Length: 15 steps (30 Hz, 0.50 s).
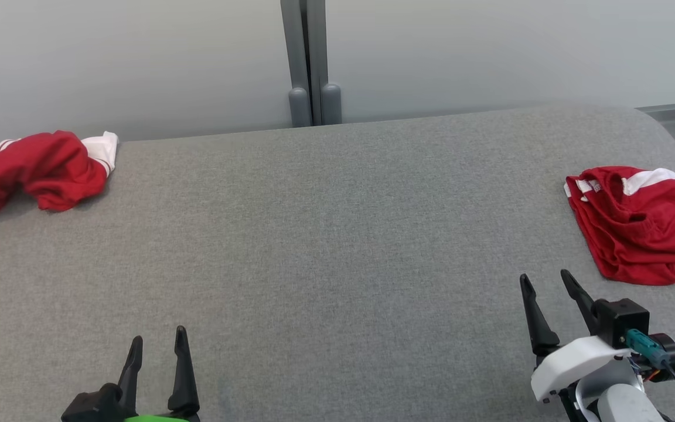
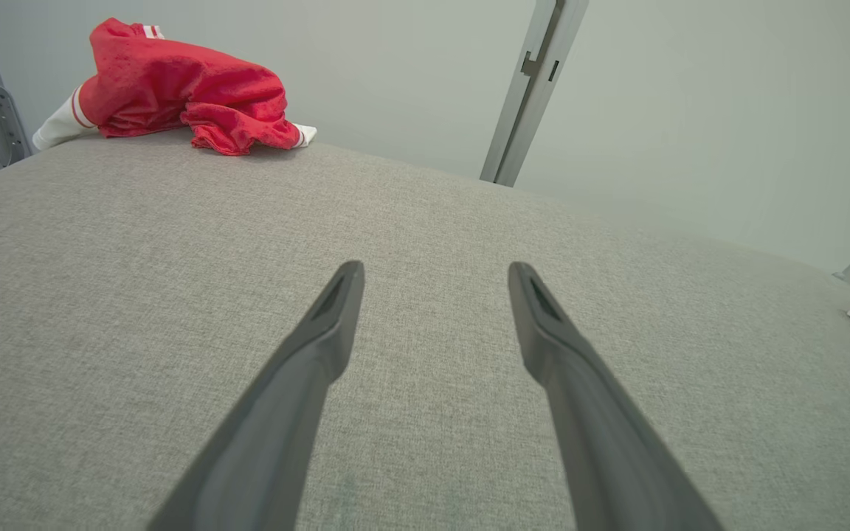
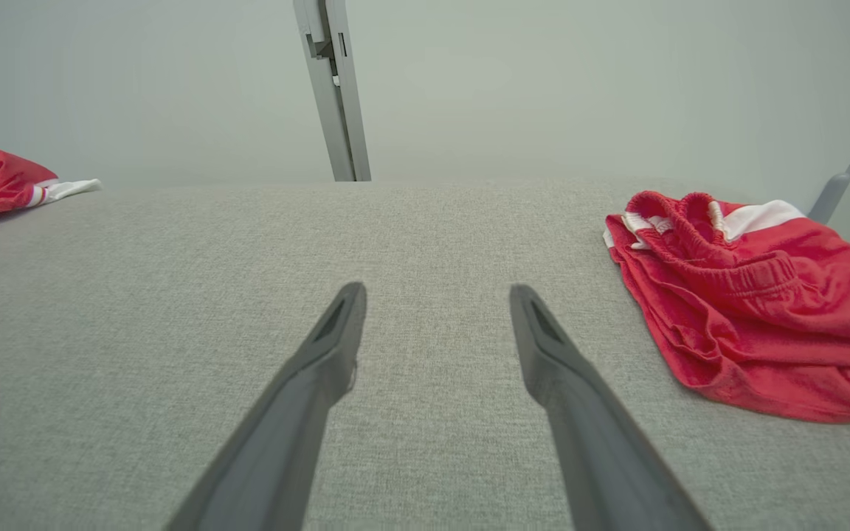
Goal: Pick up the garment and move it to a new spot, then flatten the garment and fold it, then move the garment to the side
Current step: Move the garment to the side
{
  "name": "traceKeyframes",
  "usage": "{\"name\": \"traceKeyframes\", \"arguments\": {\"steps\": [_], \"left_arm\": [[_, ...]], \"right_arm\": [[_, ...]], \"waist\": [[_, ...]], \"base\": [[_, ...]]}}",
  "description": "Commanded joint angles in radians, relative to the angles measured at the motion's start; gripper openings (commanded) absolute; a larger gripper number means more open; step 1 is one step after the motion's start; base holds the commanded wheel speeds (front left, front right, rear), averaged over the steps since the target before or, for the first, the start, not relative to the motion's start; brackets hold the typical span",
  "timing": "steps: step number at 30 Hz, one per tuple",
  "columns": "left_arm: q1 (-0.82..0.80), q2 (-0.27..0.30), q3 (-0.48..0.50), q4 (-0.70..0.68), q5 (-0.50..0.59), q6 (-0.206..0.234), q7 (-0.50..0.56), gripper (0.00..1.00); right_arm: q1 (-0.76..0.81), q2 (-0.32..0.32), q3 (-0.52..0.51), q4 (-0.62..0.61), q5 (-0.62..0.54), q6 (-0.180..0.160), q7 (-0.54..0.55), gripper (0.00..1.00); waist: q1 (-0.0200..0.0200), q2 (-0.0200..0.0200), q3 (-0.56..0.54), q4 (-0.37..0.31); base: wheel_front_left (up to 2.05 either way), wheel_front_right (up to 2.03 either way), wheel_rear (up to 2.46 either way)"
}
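1. Nearest, the left hand (image 1: pixel 159 334) and the right hand (image 1: pixel 545 275) were both spread over bare worktop (image 1: pixel 337 234), pinching nothing. The wide grey middle gave either arm free room.
2. Just beyond the right hand, the red shorts (image 1: pixel 642 228) lay folded in a stack near the worktop's right edge, with the waistband toward the wall. A low sweep by that arm could snag them or push them over the edge.
3. Farthest, the crumpled red garment (image 1: pixel 33 170) sat at the back left corner, well apart from the left hand. A pinch there would probably catch 2 layers or drag cloth off the rear edge.
4. Which of the 2 pieces the task meant could not be told.
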<state>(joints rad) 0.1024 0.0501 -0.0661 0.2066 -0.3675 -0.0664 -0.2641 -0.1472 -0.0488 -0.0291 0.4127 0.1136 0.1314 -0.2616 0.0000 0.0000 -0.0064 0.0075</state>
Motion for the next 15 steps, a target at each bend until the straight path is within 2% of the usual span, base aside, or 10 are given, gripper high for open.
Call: {"name": "traceKeyframes", "arguments": {"steps": [1,7,15], "left_arm": [[0.019,0.001,-0.004,-0.006,-0.010,0.008,0.000,1.00],[0.037,0.001,-0.016,-0.018,-0.025,0.023,0.000,1.00],[0.024,0.001,-0.019,-0.015,-0.023,0.019,0.000,1.00]], "right_arm": [[0.024,-0.004,-0.001,-0.012,0.005,-0.002,-0.005,1.00],[0.055,-0.004,0.015,-0.038,0.017,-0.002,-0.005,1.00],[0.059,-0.004,0.017,-0.043,0.008,-0.002,-0.005,1.00]], "waist": [[0.0000,0.0000,-0.005,0.003],[0.0000,0.0000,-0.011,-0.002],[0.0000,0.0000,-0.014,-0.003]], "base": [[0.00,0.00,0.00],[0.00,0.00,0.00],[0.00,0.00,0.00]]}}
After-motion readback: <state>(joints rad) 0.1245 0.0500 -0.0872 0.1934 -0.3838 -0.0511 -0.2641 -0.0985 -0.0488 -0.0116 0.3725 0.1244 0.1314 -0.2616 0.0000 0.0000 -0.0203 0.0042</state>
